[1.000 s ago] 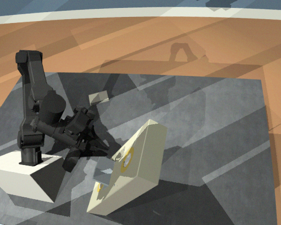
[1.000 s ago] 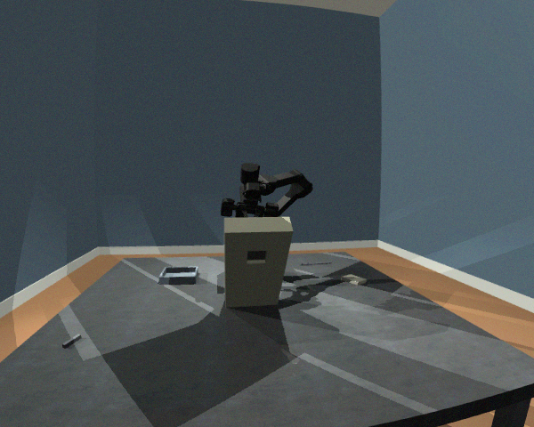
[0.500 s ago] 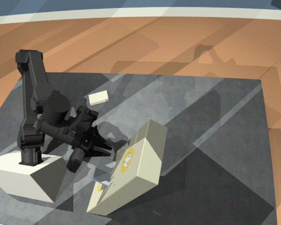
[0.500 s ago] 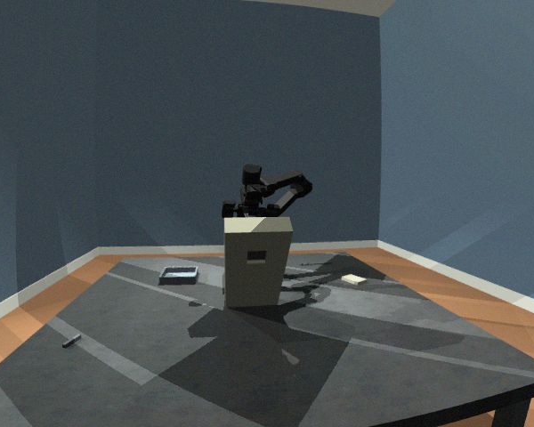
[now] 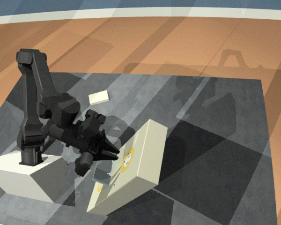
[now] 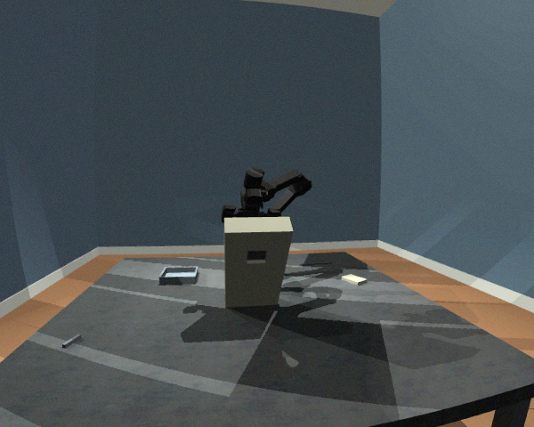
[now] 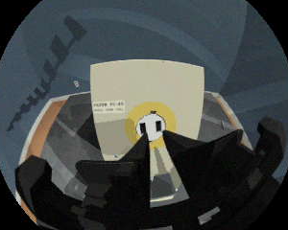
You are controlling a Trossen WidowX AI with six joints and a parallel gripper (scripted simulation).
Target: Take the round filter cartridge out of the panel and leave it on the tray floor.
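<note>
The round white filter cartridge sits in the service panel, inside a yellow ring. Its two dark slots stand side by side, near upright, in the wrist view. My gripper is slightly open and empty. Its fingertips point at the cartridge face, a short gap in front of it in the top view, and overlap the face's lower edge in the wrist view. The tray stands left of the panel in the exterior view; only a corner shows in the top view. The panel hides the fingers in the exterior view.
A grey, box-like shelf juts from the panel just below the gripper, with another yellow ring beneath it. A cream block lies on the table. A small grey bar lies far from the panel. The arm stands on a white base.
</note>
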